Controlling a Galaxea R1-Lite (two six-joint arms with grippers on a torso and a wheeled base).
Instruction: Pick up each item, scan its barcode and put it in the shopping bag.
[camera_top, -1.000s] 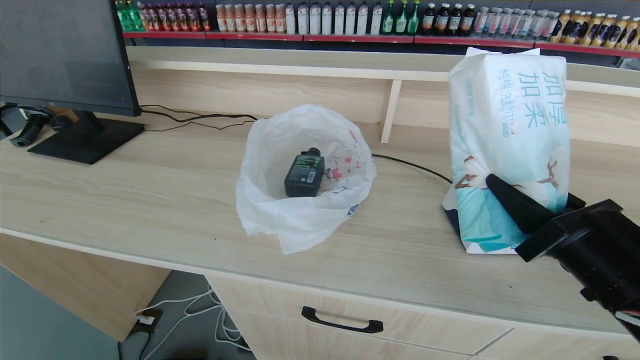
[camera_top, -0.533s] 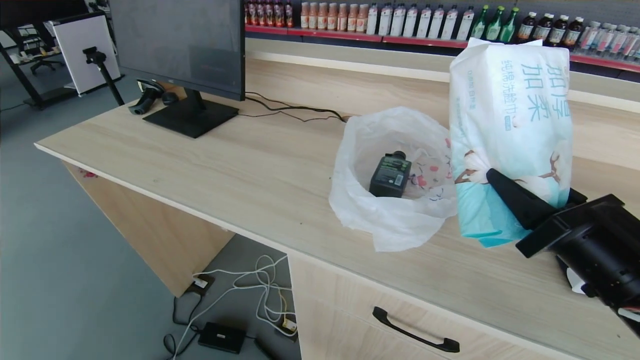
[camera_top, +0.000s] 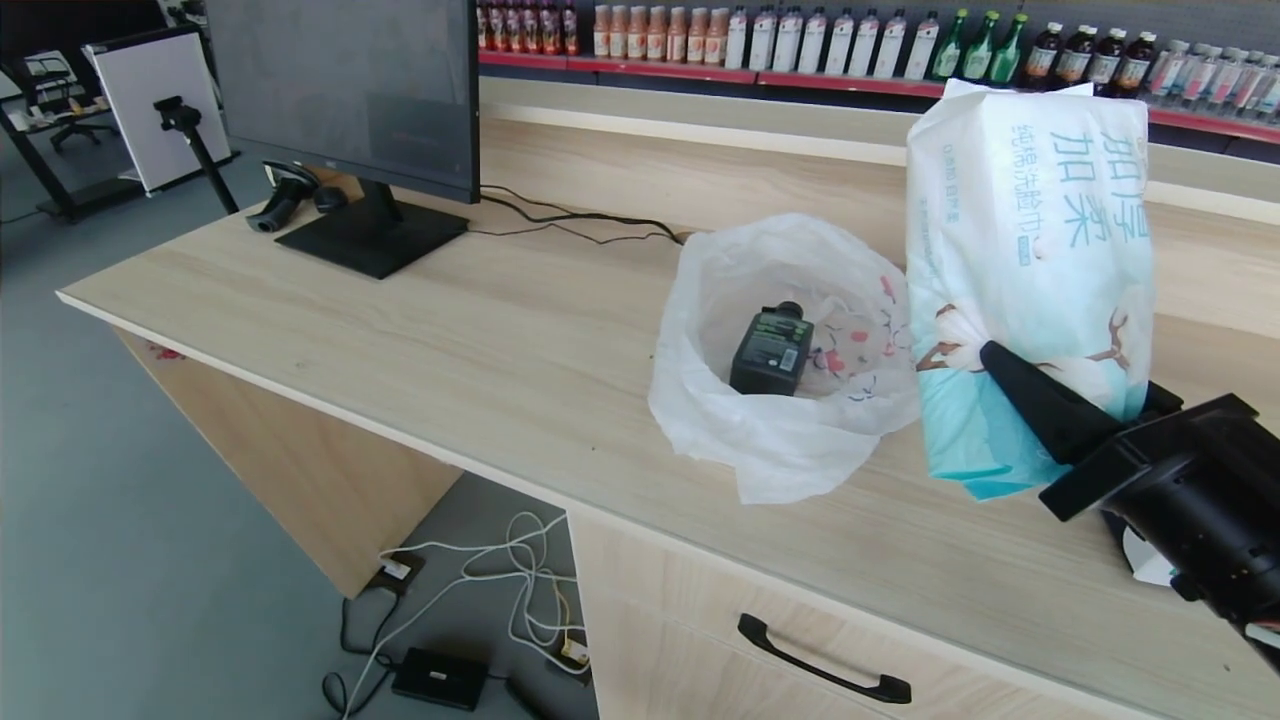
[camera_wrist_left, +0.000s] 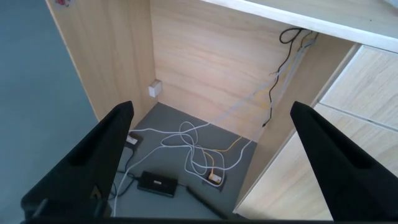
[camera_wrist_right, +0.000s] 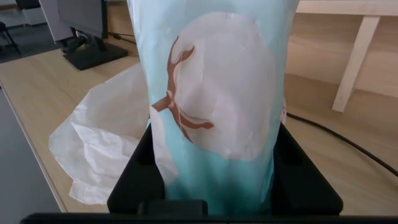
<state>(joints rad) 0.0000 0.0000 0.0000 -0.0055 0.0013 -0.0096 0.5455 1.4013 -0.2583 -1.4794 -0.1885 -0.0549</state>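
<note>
End effector on the right arm (camera_top: 1060, 372) is clamping a tall white-and-teal tissue pack (camera_top: 1030, 230) by its lower part, one black finger lying across the near face and the other bearing on the far side, jaws closed to the pack's width. The pack is being held upright with a slight lean, just beside the right rim of the shopping bag (camera_top: 700, 400) and overlapping it in the head view; whether its lower corner is touching the surface (camera_top: 450, 330) cannot be determined.

The white plastic shopping bag is sitting open on the surface, mouth upward. A dark green bottle (camera_top: 770, 350) is lying inside it, label facing up.

A monitor (camera_top: 350, 90) is standing at the far left of the surface, well apart from the bag, with a handheld barcode scanner (camera_top: 280, 198) resting beside its base. Black cables (camera_top: 570, 225) are running from the monitor toward the bag.

The left end effector (camera_wrist_left: 211, 109) is held in front of the surface's edge with its jaws spread wide and gripping nothing; white cables (camera_wrist_left: 193, 146) and a black power adapter (camera_wrist_left: 157, 183) are lying on the floor beneath it.
</note>
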